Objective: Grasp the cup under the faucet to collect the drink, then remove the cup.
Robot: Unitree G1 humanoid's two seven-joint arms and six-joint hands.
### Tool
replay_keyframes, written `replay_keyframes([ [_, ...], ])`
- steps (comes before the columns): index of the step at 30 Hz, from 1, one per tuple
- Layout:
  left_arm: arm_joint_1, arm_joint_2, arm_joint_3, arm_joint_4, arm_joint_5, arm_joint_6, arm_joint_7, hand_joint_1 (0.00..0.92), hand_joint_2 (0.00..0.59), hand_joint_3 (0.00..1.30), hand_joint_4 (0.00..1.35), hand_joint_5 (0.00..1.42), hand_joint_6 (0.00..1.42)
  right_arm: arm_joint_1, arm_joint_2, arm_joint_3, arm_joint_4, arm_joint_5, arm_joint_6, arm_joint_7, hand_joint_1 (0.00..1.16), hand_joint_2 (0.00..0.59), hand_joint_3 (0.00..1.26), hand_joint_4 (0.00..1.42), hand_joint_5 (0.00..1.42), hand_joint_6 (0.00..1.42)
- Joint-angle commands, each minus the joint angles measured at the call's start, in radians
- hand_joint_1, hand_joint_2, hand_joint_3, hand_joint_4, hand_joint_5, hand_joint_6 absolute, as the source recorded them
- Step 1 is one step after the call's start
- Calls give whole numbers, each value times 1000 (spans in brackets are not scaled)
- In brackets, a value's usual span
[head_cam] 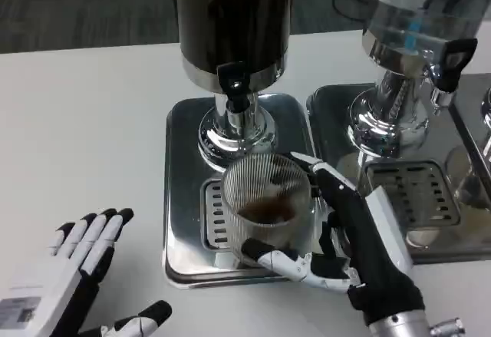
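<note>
While the right hand (349, 256) wraps around the clear ribbed glass cup (265, 203) from the right side, one finger reaching along the cup's far rim and another curling under its near base, the cup is held above the slotted drip grate (213, 214) of the square polished steel tray (180, 191). A little dark brown drink lies in the bottom of the cup. Directly above it hangs the black faucet (234, 84) of the dark-filled drink dispenser (230, 22), whose chrome pedestal (236, 133) rises from the tray just behind the cup. The left hand (77, 275) rests low at the near left on the white table (84, 137), palm down with its fingers spread apart and nothing in its grasp, well apart from the tray. To the right stands a second dispenser with a clear tank (418, 14) and its own black tap (449, 61), set on a second steel tray (337, 122) just beside the first.
</note>
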Motion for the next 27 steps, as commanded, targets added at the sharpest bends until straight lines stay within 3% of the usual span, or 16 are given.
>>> replay_keyframes([
  [1,43,-1,21,-49,15,9,18,0,115,0,0,0,0,24,5,-5,-62,32,-29,13,922,176,449,693,974,1388],
  [4,67,-7,25,-77,16,20,11,0,112,0,0,0,0,42,10,1,-85,55,-23,36,923,175,451,696,974,1388],
  [12,125,-12,45,-141,13,50,-15,0,108,0,0,0,0,63,-15,17,-123,16,-37,54,915,177,453,698,974,1388],
  [27,151,-73,22,-193,32,104,-40,0,107,0,0,0,0,70,-39,-15,-126,58,-39,82,908,177,453,698,985,1387],
])
